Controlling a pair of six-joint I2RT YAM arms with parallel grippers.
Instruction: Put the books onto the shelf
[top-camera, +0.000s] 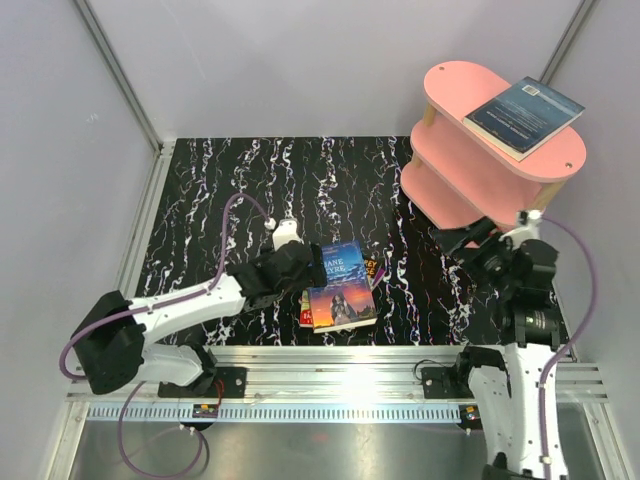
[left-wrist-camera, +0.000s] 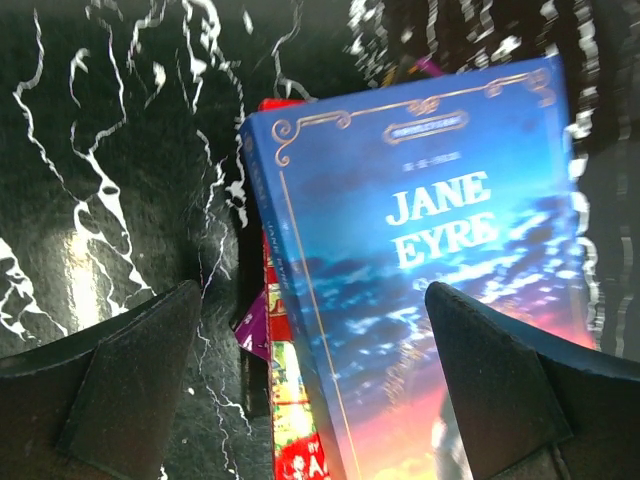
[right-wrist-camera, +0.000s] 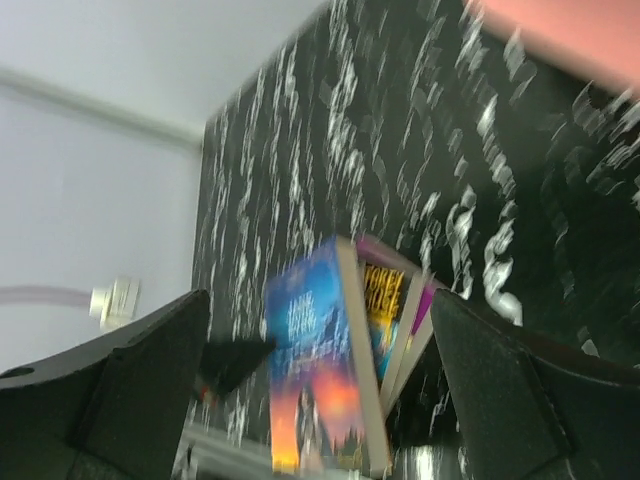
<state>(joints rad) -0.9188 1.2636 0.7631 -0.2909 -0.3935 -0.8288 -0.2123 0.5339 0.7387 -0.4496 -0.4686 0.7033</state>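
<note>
A pile of books (top-camera: 342, 290) lies near the table's front edge, topped by a blue "Jane Eyre" paperback (left-wrist-camera: 430, 260). Under it show a red cartoon book (left-wrist-camera: 290, 400) and a purple one (left-wrist-camera: 252, 325). My left gripper (top-camera: 312, 270) is at the pile's left side, open, its fingers (left-wrist-camera: 130, 380) straddling the top book's spine edge without closing on it. The pink shelf (top-camera: 470, 95) stands at the back right with a dark-blue book (top-camera: 525, 115) on its top board. My right gripper (top-camera: 468, 240) hangs open just in front of the shelf, facing the pile (right-wrist-camera: 315, 370).
The black white-veined table top (top-camera: 250, 180) is bounded by grey walls and a metal rail (top-camera: 330, 355) along the front. The shelf's lower boards (top-camera: 445, 190) sit right behind my right wrist. The right wrist view is motion-blurred.
</note>
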